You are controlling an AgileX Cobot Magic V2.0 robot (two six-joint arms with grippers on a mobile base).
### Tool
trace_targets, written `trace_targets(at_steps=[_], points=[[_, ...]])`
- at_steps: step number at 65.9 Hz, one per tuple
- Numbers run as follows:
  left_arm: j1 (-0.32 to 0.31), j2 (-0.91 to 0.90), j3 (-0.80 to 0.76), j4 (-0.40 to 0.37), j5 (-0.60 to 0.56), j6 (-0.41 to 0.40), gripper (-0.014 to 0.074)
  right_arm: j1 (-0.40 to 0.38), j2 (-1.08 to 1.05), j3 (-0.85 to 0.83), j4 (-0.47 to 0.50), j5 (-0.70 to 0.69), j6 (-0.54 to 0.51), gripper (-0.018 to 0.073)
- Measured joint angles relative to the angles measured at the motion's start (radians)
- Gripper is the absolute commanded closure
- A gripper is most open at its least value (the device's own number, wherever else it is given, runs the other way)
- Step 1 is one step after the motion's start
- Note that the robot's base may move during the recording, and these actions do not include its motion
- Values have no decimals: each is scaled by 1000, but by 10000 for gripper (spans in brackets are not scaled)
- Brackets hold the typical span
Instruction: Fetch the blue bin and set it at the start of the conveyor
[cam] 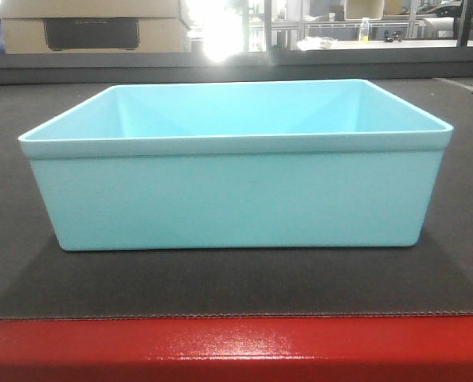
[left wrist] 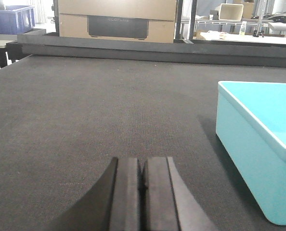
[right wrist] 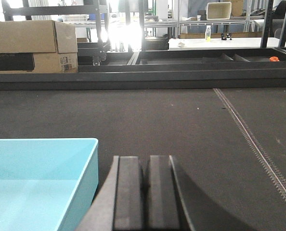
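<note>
The blue bin is sitting upright and empty on the conveyor start, long axis running nine to three, just behind the red edge strip. Both arms are flanking it: it is lying at three o'clock of the left gripper and nine o'clock of the right gripper. Both pairs of fingers are pressing together, holding nothing. Each wrist view is cutting off most of the bin.

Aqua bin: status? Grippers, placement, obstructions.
Left gripper and right gripper shut, empty, flanking. Pale aqua plastic bin upright on dark grey textured belt, behind red edge strip. No obstructions visible.
</note>
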Motion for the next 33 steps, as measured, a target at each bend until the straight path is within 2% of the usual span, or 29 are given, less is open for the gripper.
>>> trace_targets(at_steps=[12,19,33], points=[[0,0,0,0,0,0,707,-2,0,2,0,-3,-2,720],[0,0,0,0,0,0,707,-29,-7,36,-1,-37,-7,720],[0,0,0,0,0,0,707,-59,-113,270,21,-242,-69,720]])
